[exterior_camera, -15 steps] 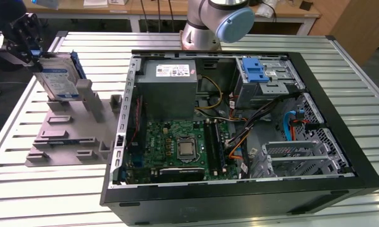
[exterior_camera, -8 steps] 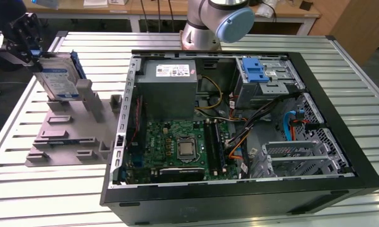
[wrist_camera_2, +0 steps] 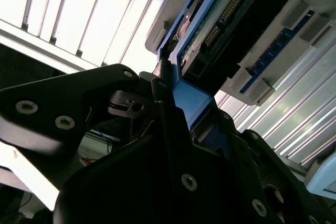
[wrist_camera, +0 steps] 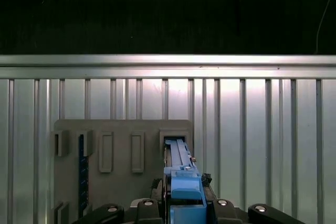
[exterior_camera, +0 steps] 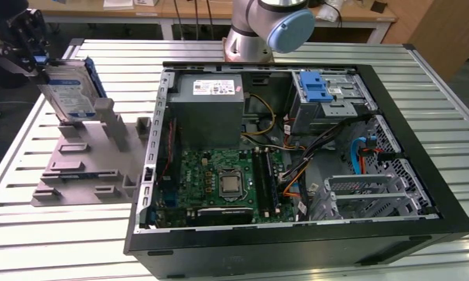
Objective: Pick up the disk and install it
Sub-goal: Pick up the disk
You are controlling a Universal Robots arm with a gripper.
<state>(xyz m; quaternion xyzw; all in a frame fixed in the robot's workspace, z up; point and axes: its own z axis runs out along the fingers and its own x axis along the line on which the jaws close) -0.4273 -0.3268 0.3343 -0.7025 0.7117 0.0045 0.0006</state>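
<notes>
**WORK AREA: ROBOTICS LAB CELL**

You are working in a laboratory assembly cell, not a home or a shop. The gripper (exterior_camera: 35,55) hangs over a slatted aluminium table (exterior_camera: 54,246). Directly below the gripper sits a grey slotted fixture block (exterior_camera: 86,170). To one side of the gripper, on the same table, lies an open computer case (exterior_camera: 297,249) with its motherboard (exterior_camera: 226,181) and cabling exposed. The arm's base (exterior_camera: 254,35) stands at the table's edge. Beyond the table stand wooden workbenches (exterior_camera: 195,13).
</notes>
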